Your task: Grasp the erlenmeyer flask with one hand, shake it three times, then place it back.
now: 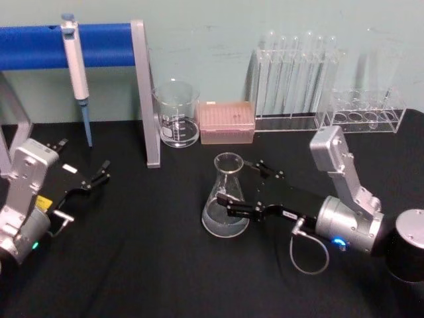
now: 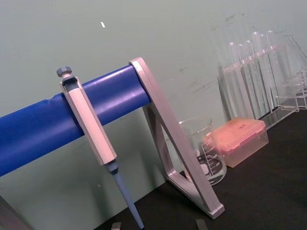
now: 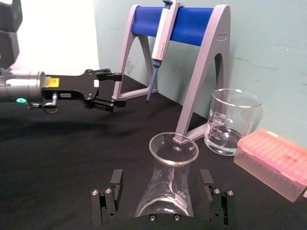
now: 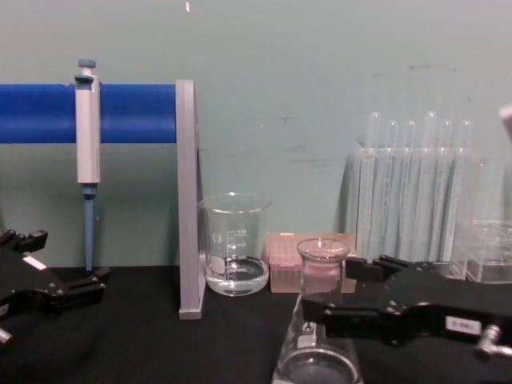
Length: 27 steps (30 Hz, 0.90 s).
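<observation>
Right pincer point(image 1: 240, 189) spread around erlenmeyer flask point(image 1: 226, 199) on desk point(image 1: 146, 265). Beaker point(image 1: 177, 114), pink tip box point(image 1: 227, 122), test tubes point(image 1: 295, 73) behind. Left pincer point(image 1: 99, 175) spread, well apart, near pipette stand point(image 1: 142, 86).

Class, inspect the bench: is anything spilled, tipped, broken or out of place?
Nothing stands out. The erlenmeyer flask stands upright between the open right gripper's fingers; beaker and pipette look orderly. Left gripper rests aside.

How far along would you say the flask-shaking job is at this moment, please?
Early. The approach looks done: the right gripper has its open jaws either side of the erlenmeyer flask, which stands on the black table. Closing on it is the step in hand. Lifting, three shakes and setting it back remain. The left gripper sits idle at the left.
</observation>
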Each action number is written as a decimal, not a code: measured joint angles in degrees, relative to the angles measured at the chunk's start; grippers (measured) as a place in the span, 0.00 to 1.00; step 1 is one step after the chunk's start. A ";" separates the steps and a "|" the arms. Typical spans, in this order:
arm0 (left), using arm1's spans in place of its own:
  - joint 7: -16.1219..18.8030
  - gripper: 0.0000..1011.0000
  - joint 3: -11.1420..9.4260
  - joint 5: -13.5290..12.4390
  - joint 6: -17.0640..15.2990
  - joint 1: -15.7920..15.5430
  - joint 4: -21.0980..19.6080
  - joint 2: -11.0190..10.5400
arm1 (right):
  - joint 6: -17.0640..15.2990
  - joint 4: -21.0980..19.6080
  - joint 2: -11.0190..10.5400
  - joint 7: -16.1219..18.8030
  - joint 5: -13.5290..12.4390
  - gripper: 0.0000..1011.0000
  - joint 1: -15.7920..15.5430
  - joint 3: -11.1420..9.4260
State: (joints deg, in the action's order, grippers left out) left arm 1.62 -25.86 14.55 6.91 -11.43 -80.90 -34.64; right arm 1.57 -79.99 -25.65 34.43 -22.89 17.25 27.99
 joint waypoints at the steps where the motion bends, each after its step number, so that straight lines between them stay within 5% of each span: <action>1: 0.00 0.99 0.00 0.00 0.00 0.00 0.00 0.00 | 0.03 -0.32 -0.31 0.12 -0.15 0.99 -0.22 -0.08; 15: 0.00 0.99 0.00 0.00 0.00 0.00 0.00 0.00 | 1.34 -5.35 -5.84 1.40 -3.15 0.99 -4.13 -2.87; 27: 0.00 0.99 0.00 0.00 0.00 0.00 0.00 0.00 | 2.42 -6.26 -6.80 0.20 -4.55 0.99 -4.66 -4.82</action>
State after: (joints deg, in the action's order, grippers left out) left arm 1.62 -25.86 14.55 6.91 -11.43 -80.90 -34.65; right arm 3.99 -86.25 -32.45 34.63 -27.44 12.58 23.17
